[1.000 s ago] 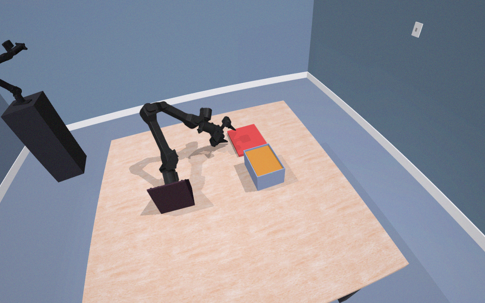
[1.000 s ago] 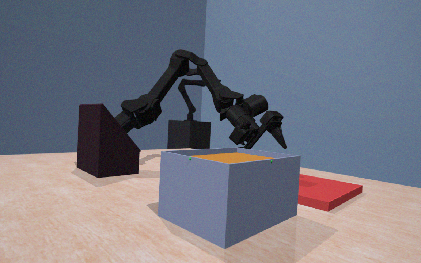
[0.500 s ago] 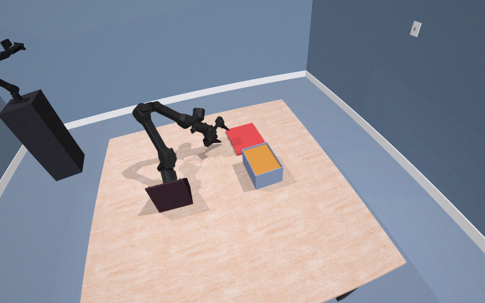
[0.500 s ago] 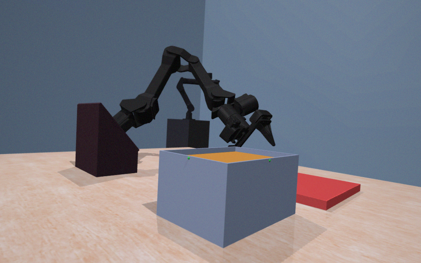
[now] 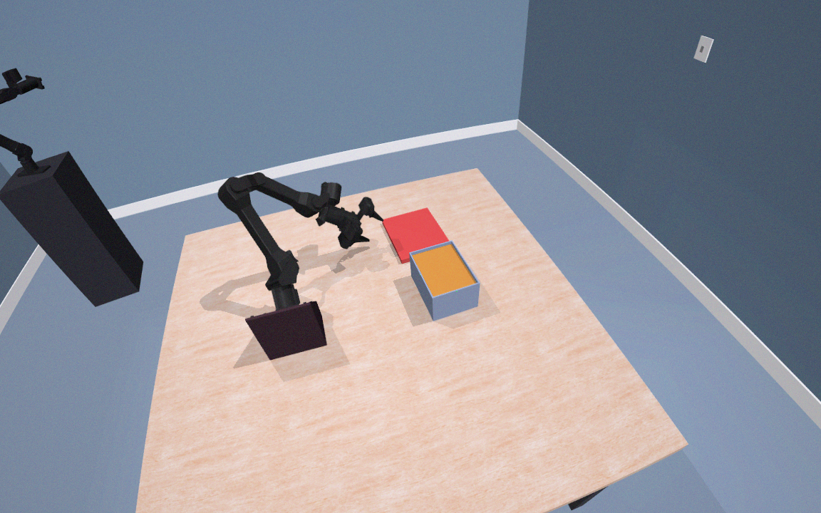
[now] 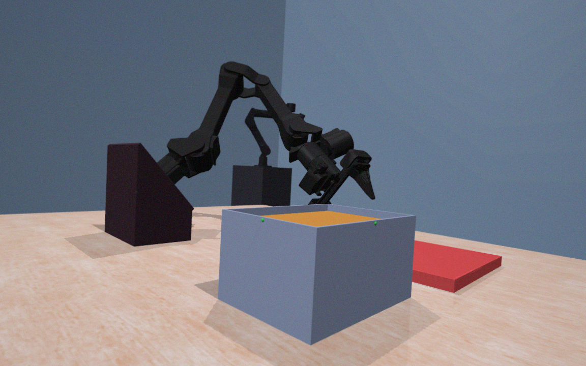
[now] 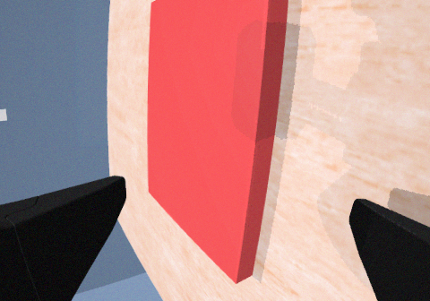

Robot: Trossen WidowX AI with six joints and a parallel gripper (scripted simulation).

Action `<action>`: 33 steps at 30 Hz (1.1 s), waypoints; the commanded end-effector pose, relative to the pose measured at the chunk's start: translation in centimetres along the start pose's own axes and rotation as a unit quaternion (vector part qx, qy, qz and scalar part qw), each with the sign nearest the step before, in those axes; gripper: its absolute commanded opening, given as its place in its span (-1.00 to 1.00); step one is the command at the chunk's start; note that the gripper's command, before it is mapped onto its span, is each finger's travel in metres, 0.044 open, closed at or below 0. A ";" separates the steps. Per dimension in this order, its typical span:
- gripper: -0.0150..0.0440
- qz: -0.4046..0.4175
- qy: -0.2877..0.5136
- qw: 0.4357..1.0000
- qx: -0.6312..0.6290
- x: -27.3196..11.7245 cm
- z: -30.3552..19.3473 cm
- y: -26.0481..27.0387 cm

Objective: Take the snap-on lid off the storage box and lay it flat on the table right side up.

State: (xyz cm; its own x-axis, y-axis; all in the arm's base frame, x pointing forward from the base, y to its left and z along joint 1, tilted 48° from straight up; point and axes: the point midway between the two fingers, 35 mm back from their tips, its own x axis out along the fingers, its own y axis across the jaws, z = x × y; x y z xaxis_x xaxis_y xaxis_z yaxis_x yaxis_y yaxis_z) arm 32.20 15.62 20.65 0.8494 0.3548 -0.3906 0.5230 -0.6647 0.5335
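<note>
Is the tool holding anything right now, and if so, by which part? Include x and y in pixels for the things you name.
Nothing is held: the tool (image 5: 375,230) (image 6: 347,200) (image 7: 239,201) is open, and the lid (image 5: 416,233) (image 6: 454,261) (image 7: 202,113) lies flat.

Red lid (image 5: 416,234) (image 6: 455,265) (image 7: 203,126) — (plain) — blue-grey box (image 5: 457,302) (image 6: 315,273).

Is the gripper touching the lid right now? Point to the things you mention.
Apart. The wrist view shows strips of table (image 5: 400,395) (image 6: 81,300) (image 7: 127,77) between the open gripper (image 5: 375,231) (image 6: 348,200) (image 7: 239,201) and the lid (image 5: 416,231) (image 6: 457,264) (image 7: 203,126), one beside each finger.

Matt red lid (image 5: 416,233) (image 6: 457,264) (image 7: 206,113); pale wood-grain table (image 5: 400,408) (image 6: 81,309) (image 7: 358,126)
</note>
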 end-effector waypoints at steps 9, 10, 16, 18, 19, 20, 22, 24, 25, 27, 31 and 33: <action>1.00 0.000 0.001 1.000 -0.002 -2.2 -0.1 1.4; 1.00 0.000 0.001 1.000 -0.002 -2.3 -0.1 1.5; 1.00 0.000 0.001 1.000 -0.002 -3.4 -0.1 2.1; 1.00 0.000 0.001 1.000 -0.002 -3.7 -0.1 2.3; 1.00 0.000 0.001 1.000 -0.002 -3.9 -0.1 2.4; 1.00 0.000 0.001 1.000 -0.002 -4.1 -0.1 2.4; 1.00 0.000 0.001 1.000 -0.002 -4.4 -0.1 2.6; 1.00 0.000 0.001 1.000 -0.002 -4.8 -0.1 2.8; 1.00 0.000 0.001 1.000 -0.002 -4.9 -0.1 2.9; 1.00 0.000 0.001 1.000 -0.002 -5.3 -0.1 3.1; 1.00 0.000 0.001 1.000 -0.002 -6.0 -0.1 3.5; 1.00 0.000 0.000 1.000 -0.002 -6.3 -0.1 3.7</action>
State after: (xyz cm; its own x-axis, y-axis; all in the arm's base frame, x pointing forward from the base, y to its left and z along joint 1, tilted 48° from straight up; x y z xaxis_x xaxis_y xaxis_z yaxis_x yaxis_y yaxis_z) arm 29.17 11.49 24.65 0.8498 0.3538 -0.3907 0.5224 -0.6637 0.5353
